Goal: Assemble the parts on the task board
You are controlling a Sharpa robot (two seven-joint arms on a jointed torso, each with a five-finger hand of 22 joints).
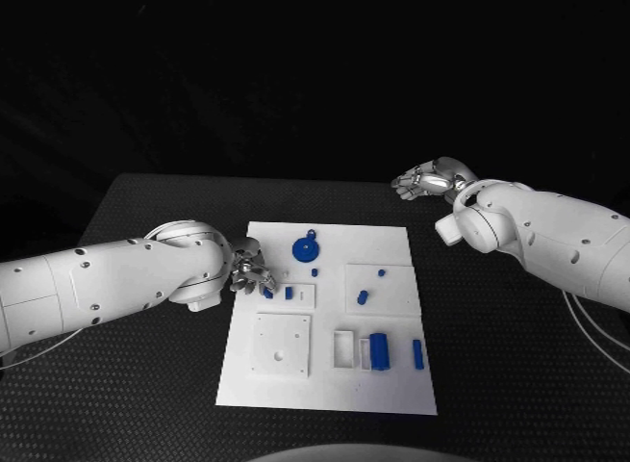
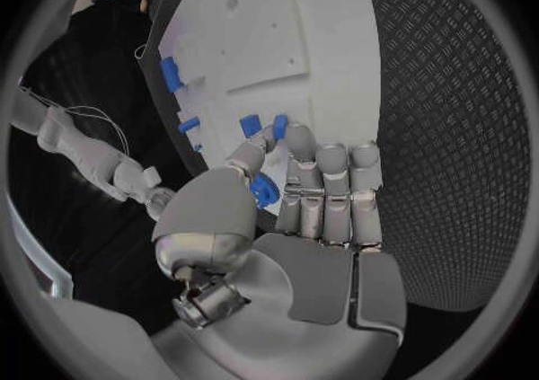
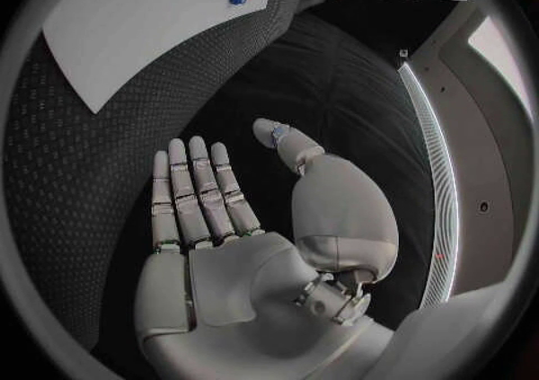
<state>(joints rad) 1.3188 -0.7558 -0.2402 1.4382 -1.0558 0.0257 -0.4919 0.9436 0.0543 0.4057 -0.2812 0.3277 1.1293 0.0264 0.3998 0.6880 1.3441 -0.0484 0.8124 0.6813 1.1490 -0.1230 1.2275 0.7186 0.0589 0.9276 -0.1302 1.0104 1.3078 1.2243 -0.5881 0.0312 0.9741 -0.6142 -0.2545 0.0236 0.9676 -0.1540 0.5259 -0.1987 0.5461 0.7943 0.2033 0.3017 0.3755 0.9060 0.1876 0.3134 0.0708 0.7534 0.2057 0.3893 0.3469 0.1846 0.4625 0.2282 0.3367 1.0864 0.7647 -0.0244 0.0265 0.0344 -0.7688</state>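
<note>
nowhere legible writing on task board [image 1: 332, 318], parts [image 1: 379, 350].

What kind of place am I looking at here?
Probably a robotics test bench: a black table, a white task board with small blue parts, and dark surroundings.

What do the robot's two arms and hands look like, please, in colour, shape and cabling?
Both arms are bulky, rounded white shells dotted with small dark screw holes: the left arm and the right arm. Thin pale cables trail beneath each. The left hand and right hand are silver metal, with segmented fingers, a bulbous thumb base and flat palm plates.
</note>
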